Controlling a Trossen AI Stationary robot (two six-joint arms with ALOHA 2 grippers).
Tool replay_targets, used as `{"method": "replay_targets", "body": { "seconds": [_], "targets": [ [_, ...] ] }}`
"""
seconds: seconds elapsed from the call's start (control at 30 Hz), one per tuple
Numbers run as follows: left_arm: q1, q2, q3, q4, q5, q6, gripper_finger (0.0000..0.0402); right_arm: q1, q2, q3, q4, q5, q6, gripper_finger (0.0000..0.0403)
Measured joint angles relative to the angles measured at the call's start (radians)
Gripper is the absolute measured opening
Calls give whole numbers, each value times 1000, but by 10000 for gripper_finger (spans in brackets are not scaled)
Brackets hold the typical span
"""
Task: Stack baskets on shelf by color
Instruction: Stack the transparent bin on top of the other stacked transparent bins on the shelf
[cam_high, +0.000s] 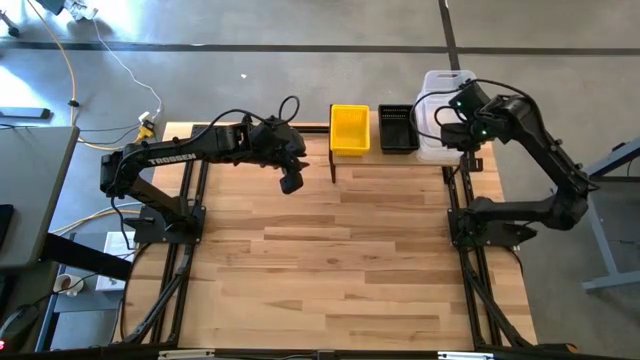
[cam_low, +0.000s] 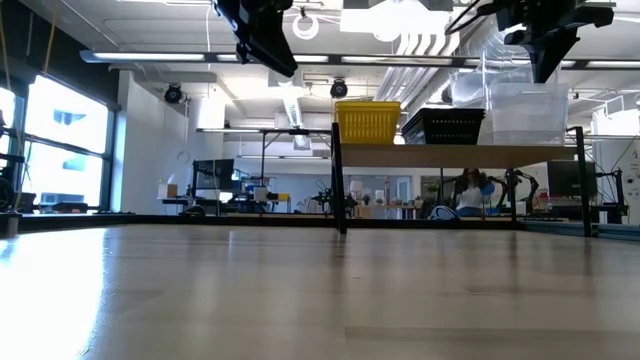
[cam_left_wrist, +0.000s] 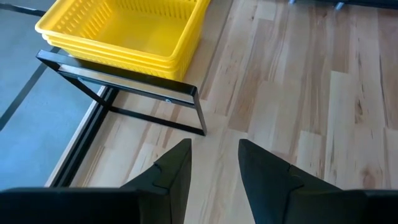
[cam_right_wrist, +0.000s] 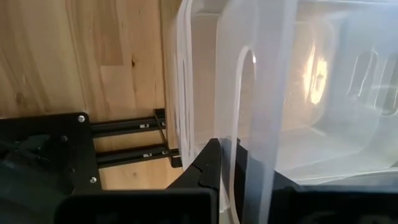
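The left claw (cam_high: 291, 183) is hanging above the wooden worktop (cam_high: 340, 270), just off the shelf's left end at about its 8 o'clock in the high view. In the left wrist view its two dark fingers (cam_left_wrist: 176, 171) are standing parted with a clear gap between them and nothing in it; bare wood is showing through.

The shelf (cam_high: 400, 155) is running along the far edge of the worktop, a light plank on black posts. The yellow baskets (cam_high: 350, 130) are sitting at its left end, nested one inside another; the left wrist view is showing three yellow rims (cam_left_wrist: 124, 37) stacked together above the black frame corner. Just beside them, toward 3 o'clock, the black baskets (cam_high: 398, 128) are occupying the middle of the shelf. In the low view the yellow stack (cam_low: 368, 122) and the black stack (cam_low: 444, 126) are standing side by side on the plank (cam_low: 450, 155).

At the right end the clear baskets (cam_high: 436, 120) are resting, with the right claw (cam_high: 462, 135) at their 5 o'clock edge. In the right wrist view a translucent wall (cam_right_wrist: 261, 118) is passing down between that claw's fingers (cam_right_wrist: 208, 165), which are shut on it. In the low view the clear stack (cam_low: 528, 112) is standing taller than its neighbours, the right arm descending onto it from above.
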Motion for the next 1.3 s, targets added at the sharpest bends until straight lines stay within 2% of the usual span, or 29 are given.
{"method": "replay_targets", "body": {
  "seconds": [0.87,1.13,1.3],
  "targets": [
    [0,0,0,0,0,0,122,17,0,0,0,8,59,2],
    [0,0,0,-1,0,0,122,47,-1,0,1,3,79,50],
    [0,0,0,-1,0,1,122,58,-2,0,1,77,80,67]
  ]
}}
